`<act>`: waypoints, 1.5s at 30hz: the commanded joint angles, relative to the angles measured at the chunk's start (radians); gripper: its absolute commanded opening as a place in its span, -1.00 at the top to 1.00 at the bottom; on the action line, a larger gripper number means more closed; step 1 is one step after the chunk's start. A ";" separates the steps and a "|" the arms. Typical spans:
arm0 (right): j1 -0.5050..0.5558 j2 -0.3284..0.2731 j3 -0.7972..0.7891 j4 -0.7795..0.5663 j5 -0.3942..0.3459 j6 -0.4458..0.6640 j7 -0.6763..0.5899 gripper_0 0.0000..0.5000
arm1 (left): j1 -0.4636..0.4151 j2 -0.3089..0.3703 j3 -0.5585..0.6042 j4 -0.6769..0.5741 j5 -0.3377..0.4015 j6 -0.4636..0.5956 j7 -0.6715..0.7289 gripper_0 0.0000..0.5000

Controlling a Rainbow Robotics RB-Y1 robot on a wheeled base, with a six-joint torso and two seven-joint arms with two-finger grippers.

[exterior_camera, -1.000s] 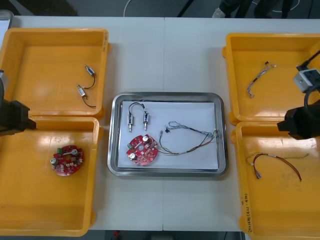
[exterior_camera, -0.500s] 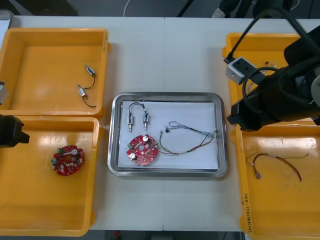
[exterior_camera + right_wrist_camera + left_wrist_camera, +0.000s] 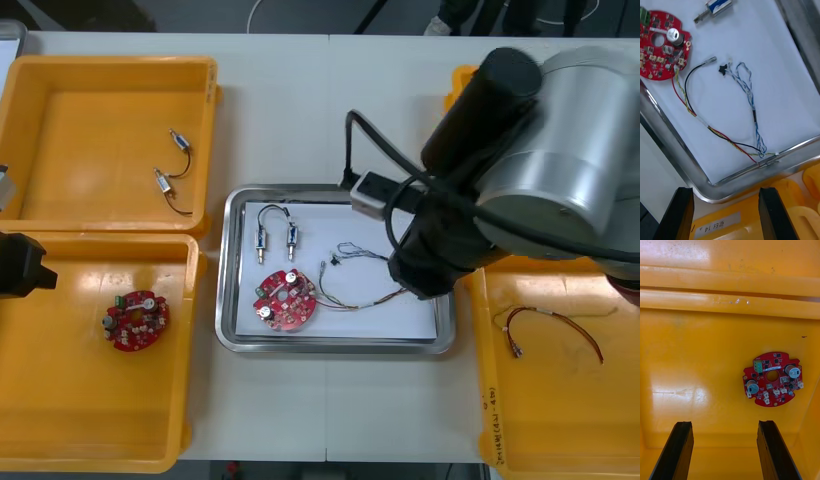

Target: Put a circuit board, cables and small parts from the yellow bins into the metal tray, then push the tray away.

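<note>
Sam: Whoa, the right arm has swung in! A second ago it was over the bins on the right. Now it covers the right side of the tray.

Jo: Is it holding something?

Sam: No. The right gripper has its fingers wide apart with nothing between them. It hangs over the right part of the tray. A red cable lies in the near right bin.

Jo: And the other side?

Sam: The left gripper has stayed put. Its fingers are apart and empty too. It is above the near left bin, where a spare board lies flat.

Jo: What's in the tray?

Sam: The tray board, round and red, is in the near left part. Right beside it are a red and yellow cable, a black cable and a blue and white cable. Just behind the board lie two small metal parts.

Jo: And farther back?

Sam: The far left bin has two more parts.
</note>
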 commanded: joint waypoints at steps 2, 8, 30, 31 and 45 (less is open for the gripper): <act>-0.087 0.029 0.141 0.024 0.052 0.003 0.124 -1.00 | 0.018 0.042 0.028 -0.030 0.009 0.006 -0.062 -1.00; -0.098 0.075 0.190 0.070 0.062 -0.036 0.247 -1.00 | 0.018 0.042 0.028 -0.030 0.009 0.006 -0.062 -1.00; -0.092 0.148 0.464 0.118 0.187 -0.158 0.291 -1.00 | 0.018 0.042 0.028 -0.030 0.009 0.006 -0.062 -1.00; -0.089 0.150 0.466 0.118 0.188 -0.158 0.290 -1.00 | 0.018 0.042 0.028 -0.030 0.009 0.006 -0.062 -1.00; -0.002 0.211 0.467 0.160 0.276 -0.158 0.281 -1.00 | 0.018 0.042 0.028 -0.030 0.009 0.006 -0.062 -1.00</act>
